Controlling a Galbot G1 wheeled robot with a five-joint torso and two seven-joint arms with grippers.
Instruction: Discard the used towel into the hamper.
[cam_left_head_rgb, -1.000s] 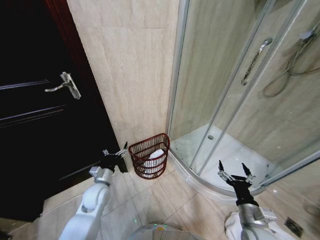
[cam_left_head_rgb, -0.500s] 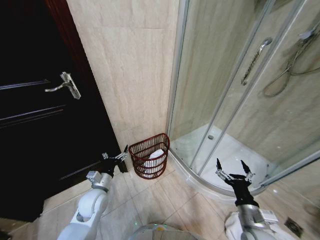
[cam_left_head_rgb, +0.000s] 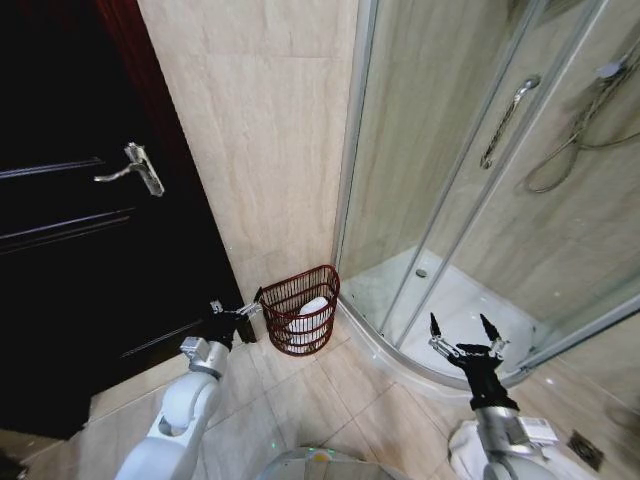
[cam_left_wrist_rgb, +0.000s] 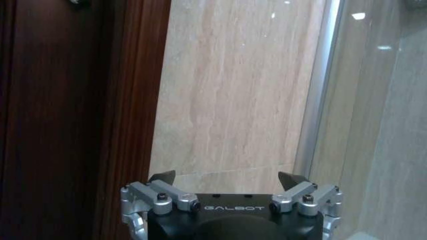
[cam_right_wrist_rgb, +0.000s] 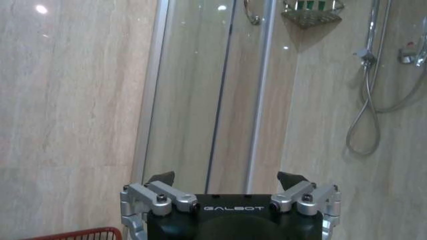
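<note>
At the far left of the head view stands a dark wooden door with a metal lever handle. Just in front of it the left gripper is held level, high above the floor tiles, fingers spread and holding nothing, its tips well above the hamper and short of it. The hamper sits on the floor against the beige tiled wall, in the corner by the curved shower threshold. A white towel already lies inside it, so the discarding looks done or nearly so.

If the step in hand is pulling the arm clear, the sound way is to lift the left gripper up and back along its own line, away from the wicker rim, so no fingertip catches a slat and tips the light basket.

Further right, the glass shower enclosure holds a hose and handset. The right gripper is held level in front of the shower, high above the tray, released and empty too.

How deep the towel sits is hard to judge: the slats hide most of it. A white bundle by the right arm's base is cut off by the frame, so what it is cannot be told. In the right wrist view only a sliver of the hamper's red rim appears.
</note>
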